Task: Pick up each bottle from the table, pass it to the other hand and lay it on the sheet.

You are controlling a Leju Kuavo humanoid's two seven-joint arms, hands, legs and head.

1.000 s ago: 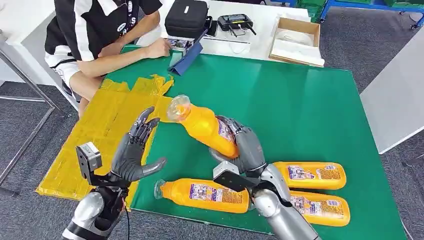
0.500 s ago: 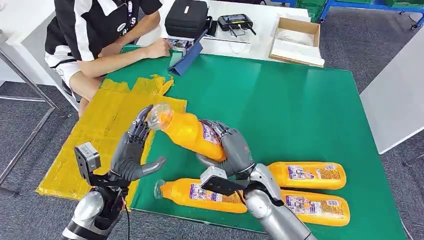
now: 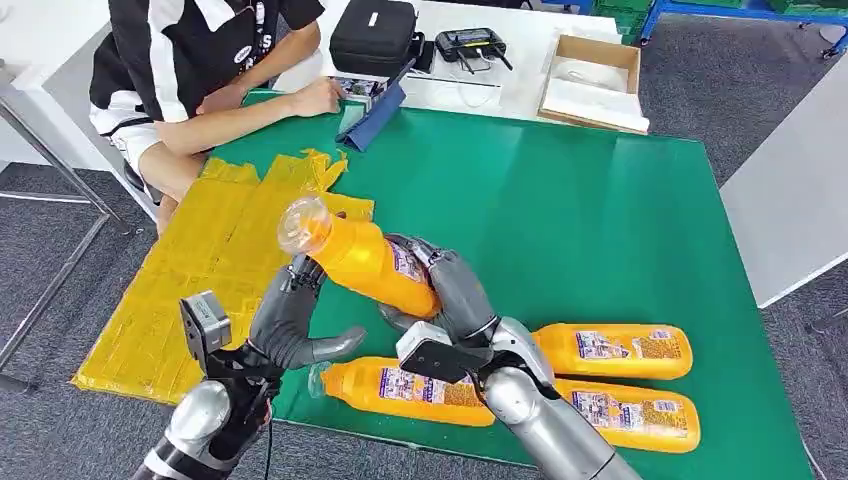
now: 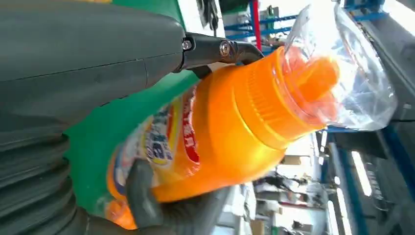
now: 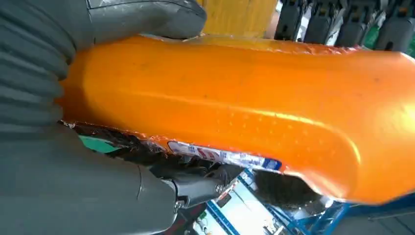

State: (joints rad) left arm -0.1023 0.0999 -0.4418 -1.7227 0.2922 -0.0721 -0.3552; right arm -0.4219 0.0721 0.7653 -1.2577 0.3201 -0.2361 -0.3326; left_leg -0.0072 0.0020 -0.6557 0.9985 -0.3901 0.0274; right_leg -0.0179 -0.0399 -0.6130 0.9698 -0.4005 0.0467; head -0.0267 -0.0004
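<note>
orange plastic fills the middle of the scene: the held bottle (image 3: 370, 262) is gripped around its lower body by the right hand (image 3: 445, 292), raised off the green table (image 3: 600, 220) and tilted so that its clear-wrapped cap end (image 3: 303, 223) points up toward the yellow sheet (image 3: 215, 260). the right wrist view shows that hand's thumb (image 5: 147, 17) lying across the bottle's smooth orange side with darker fingers (image 5: 195, 183) wrapped under the labelled face. the left hand (image 3: 295, 325) sits just beside and under the bottle's neck, palm toward it, fingers apart and holding nothing that i can see; in the left wrist view a dark finger (image 4: 215, 49) reaches close over the bottle's shoulder, but whether it touches is not clear. three more orange bottles lie flat on the table near the robot: the front bottle (image 3: 410, 390) under the raised one, cap toward the sheet, the right bottle (image 3: 620, 350) beside the right forearm, and the near-edge bottle (image 3: 630, 415) just nearer the robot than that, partly hidden by the arm. the sheet is spread at the table's left side, hanging partly past the edge, wrinkled at its far end. a person (image 3: 190, 70) sits at the far left corner with a forearm resting on the table. beyond the green surface are a black case (image 3: 373, 35), a controller (image 3: 470, 45) and an open cardboard box (image 3: 592, 80).
</note>
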